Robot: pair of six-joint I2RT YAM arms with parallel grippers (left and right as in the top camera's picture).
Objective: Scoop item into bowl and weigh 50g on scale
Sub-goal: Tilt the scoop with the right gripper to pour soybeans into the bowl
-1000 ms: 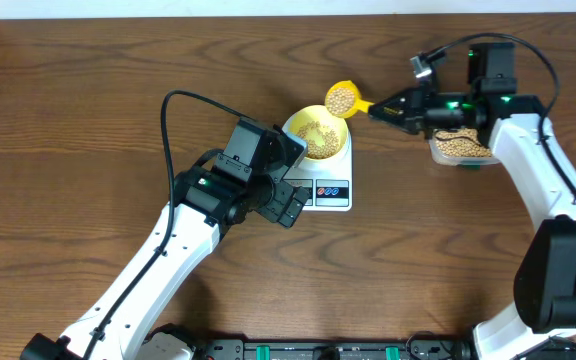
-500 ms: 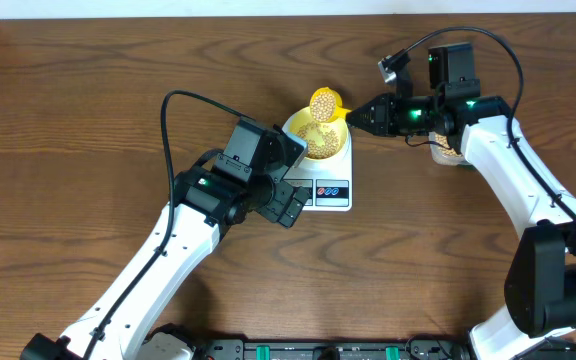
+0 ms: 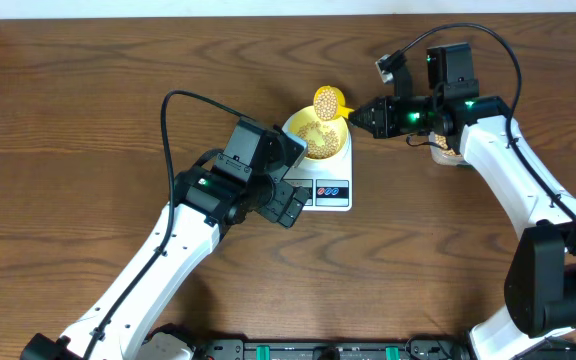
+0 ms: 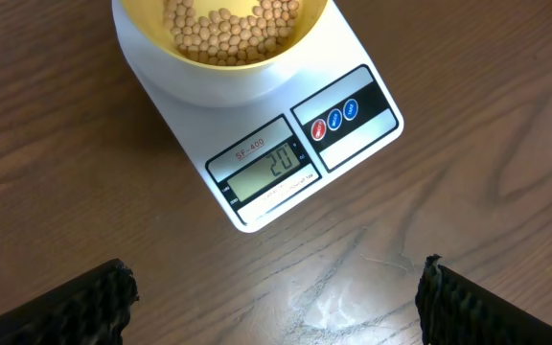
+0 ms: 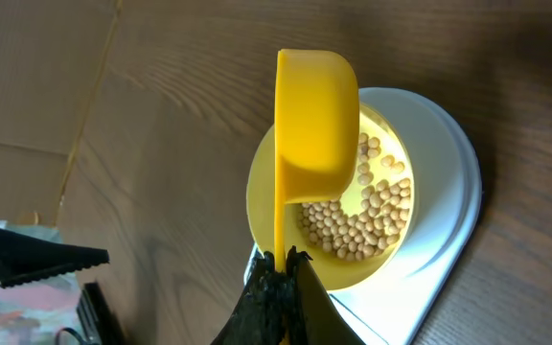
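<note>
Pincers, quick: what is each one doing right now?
Left pincer: open, holding nothing.
Right pincer: closed, holding the yellow scoop by its handle.

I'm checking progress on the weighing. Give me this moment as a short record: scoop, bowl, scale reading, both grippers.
scoop: tipped on its side above the bowl, with beans in it in the overhead view
right gripper: jaws shut on the scoop's handle
bowl: on the scale, partly filled with beans
display: reads 20
left gripper: jaws open, empty, in front of the scale
task: below the target weight
</note>
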